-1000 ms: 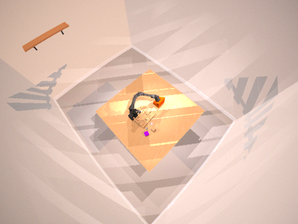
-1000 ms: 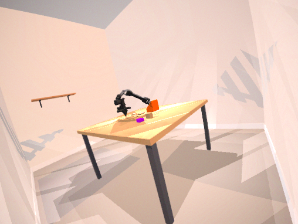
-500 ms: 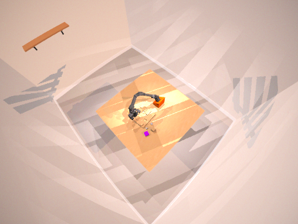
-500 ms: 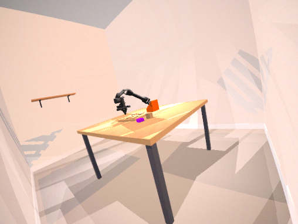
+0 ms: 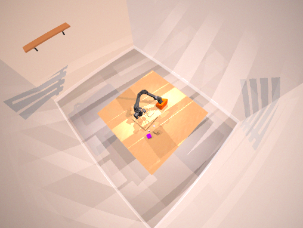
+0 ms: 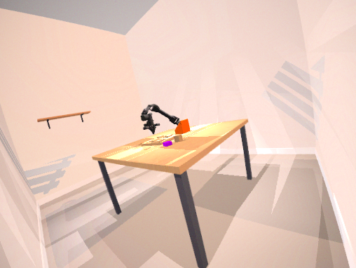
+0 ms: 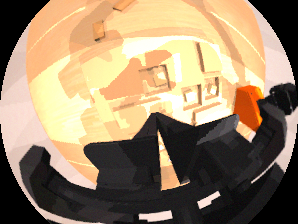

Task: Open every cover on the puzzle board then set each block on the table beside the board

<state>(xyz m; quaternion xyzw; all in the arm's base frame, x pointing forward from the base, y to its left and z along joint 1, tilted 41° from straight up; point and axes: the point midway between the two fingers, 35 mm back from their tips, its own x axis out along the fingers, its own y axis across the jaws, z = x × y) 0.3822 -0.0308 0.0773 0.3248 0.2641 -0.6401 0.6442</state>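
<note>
One puzzle board (image 5: 145, 129) (image 6: 148, 144) (image 7: 131, 60) lies beneath the end effector (image 5: 137, 116) (image 6: 153, 132) (image 7: 158, 125).

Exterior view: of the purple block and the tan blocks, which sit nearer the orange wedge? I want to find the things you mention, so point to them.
The tan blocks (image 5: 156, 132) (image 6: 179, 137); the purple block (image 5: 148, 136) (image 6: 167, 144) lies farther from the orange wedge (image 5: 161, 104) (image 6: 183, 126) (image 7: 246, 105).

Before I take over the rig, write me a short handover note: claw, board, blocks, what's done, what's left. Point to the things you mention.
Claw (image 5: 137, 117) (image 6: 153, 132) (image 7: 159, 120): shut with nothing between its tips, above the puzzle board.
Puzzle board (image 5: 145, 129) (image 7: 132, 102): on the table, in front of the orange block-shaped stand (image 5: 161, 104) (image 6: 182, 126) (image 7: 247, 106) at the arm's base.
Off the board: a purple block (image 5: 149, 136) (image 6: 167, 144) and two tan blocks (image 6: 179, 138); whether any came from a well, I cannot tell.
Done: no cover can be confirmed fully open.
Left: check every cover and well, empty any still filled, then move the claw away.
</note>
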